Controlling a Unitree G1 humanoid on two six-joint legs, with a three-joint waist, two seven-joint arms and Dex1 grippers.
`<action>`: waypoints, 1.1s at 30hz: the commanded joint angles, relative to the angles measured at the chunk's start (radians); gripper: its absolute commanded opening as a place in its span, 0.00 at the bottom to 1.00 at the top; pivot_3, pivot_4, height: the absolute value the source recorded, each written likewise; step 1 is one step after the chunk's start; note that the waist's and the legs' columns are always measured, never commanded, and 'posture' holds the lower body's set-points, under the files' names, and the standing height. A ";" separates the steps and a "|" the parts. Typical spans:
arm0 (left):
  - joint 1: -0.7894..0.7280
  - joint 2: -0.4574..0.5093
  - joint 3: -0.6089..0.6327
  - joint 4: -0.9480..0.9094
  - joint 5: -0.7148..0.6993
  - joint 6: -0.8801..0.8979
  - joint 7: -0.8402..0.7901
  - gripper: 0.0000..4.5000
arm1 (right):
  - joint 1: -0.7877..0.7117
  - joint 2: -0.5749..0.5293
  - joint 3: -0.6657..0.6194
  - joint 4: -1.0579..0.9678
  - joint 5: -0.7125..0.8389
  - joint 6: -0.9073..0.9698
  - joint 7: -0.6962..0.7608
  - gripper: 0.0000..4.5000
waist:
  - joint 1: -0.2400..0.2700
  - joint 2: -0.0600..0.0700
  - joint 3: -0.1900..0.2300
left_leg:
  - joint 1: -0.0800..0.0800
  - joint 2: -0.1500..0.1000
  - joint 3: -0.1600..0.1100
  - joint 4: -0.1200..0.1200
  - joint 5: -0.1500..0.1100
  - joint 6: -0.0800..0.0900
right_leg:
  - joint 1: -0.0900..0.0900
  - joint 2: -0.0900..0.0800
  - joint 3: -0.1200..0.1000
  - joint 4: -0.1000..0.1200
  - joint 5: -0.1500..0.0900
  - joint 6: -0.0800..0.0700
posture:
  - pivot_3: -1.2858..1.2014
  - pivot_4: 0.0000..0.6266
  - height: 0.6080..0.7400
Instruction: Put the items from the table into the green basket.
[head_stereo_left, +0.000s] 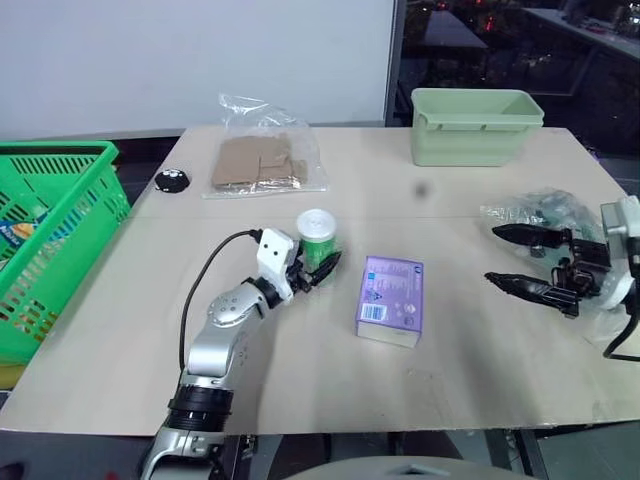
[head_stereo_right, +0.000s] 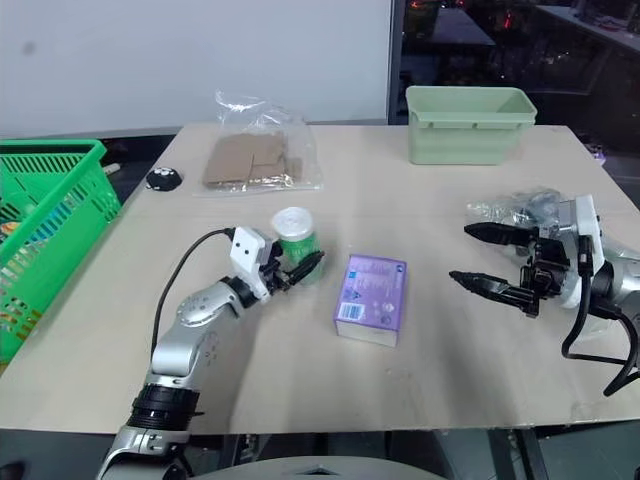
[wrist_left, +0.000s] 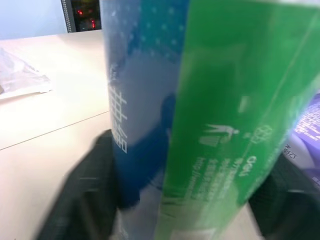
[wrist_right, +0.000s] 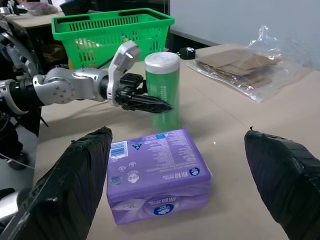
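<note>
A: Taking the purple box (head_stereo_left: 390, 298) as the marker, what lies left of it?

B: Furthest left, off the table (head_stereo_left: 300, 380) edge, stands the green basket (head_stereo_left: 55, 235). Just left of the box stands the green tube (head_stereo_left: 319, 240), upright, with the left gripper (head_stereo_left: 317, 268) around it: one black finger on each side, not fully pressed in as far as I can tell.

A: How should the grasp go?

B: I'd squeeze squarely at mid-height so the tube doesn't tip, then lift straight before swinging towards the basket.

A: And right of the box?

B: The right gripper (head_stereo_right: 478, 256) hangs with fingers spread wide, holding nothing, the crinkly bag (head_stereo_left: 545, 212) just behind it.
</note>
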 joint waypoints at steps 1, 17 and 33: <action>-0.016 -0.016 0.015 -0.026 0.005 -0.025 0.028 0.48 | -0.007 -0.005 -0.016 -0.015 0.014 -0.013 0.001 1.00 | 0.000 0.000 0.000 | 0.000 0.000 0.000 0.000 0.000 0.000 | 0.000 0.000 0.000 0.000 0.000 0.000 | 0.50 0.00 1.00; -0.286 0.444 0.386 0.041 0.196 -0.015 0.303 0.47 | -0.292 0.118 0.081 0.025 0.077 0.037 -0.080 1.00 | 0.002 -0.001 0.000 | -0.005 0.001 -0.004 0.002 0.000 0.000 | -0.002 0.002 -0.003 0.001 0.002 -0.001 | 0.53 0.00 1.00; -0.214 0.800 0.450 0.409 0.426 -0.081 0.403 0.47 | -0.490 0.227 0.133 0.062 0.163 0.087 -0.107 1.00 | 0.051 -0.006 -0.002 | -0.009 0.001 -0.006 0.000 0.000 0.000 | -0.007 -0.002 -0.009 0.001 0.004 -0.003 | 0.56 0.00 1.00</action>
